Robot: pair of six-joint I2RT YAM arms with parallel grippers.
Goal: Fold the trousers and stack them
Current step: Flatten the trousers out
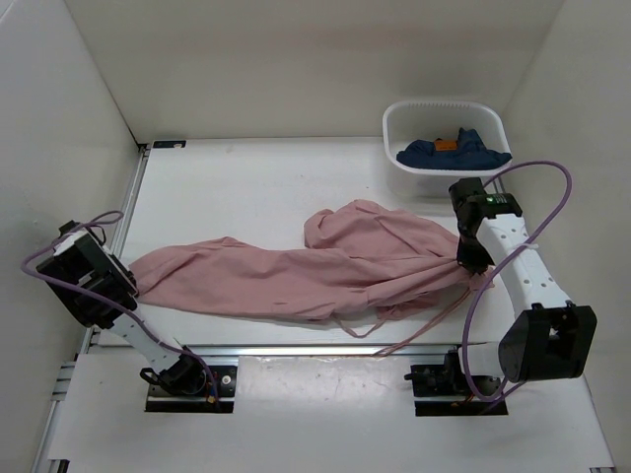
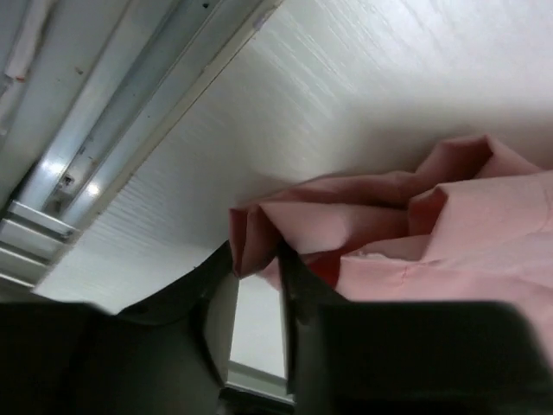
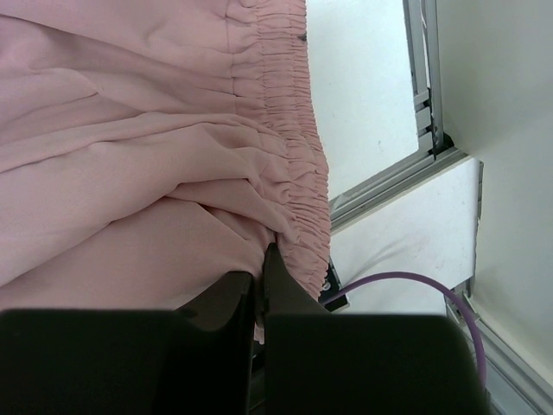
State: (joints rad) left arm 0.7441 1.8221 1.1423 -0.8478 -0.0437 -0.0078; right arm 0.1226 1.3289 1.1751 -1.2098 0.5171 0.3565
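Note:
The dusty-pink trousers (image 1: 315, 268) lie stretched left to right across the table, with long drawstrings (image 1: 414, 330) trailing toward the near edge. My left gripper (image 1: 131, 286) is closing on the leg end at the far left; the left wrist view shows pink cloth (image 2: 346, 225) between its jaws (image 2: 257, 264). My right gripper (image 1: 471, 261) is shut on the gathered waistband (image 3: 298, 173) at the right; the jaws (image 3: 261, 272) stand almost together with fabric between them.
A white tub (image 1: 444, 148) at the back right holds a dark blue garment (image 1: 454, 151) with an orange tag. Metal rails (image 1: 296, 352) run along the near table edge. White walls enclose the table. Purple cables (image 1: 552, 187) loop round both arms.

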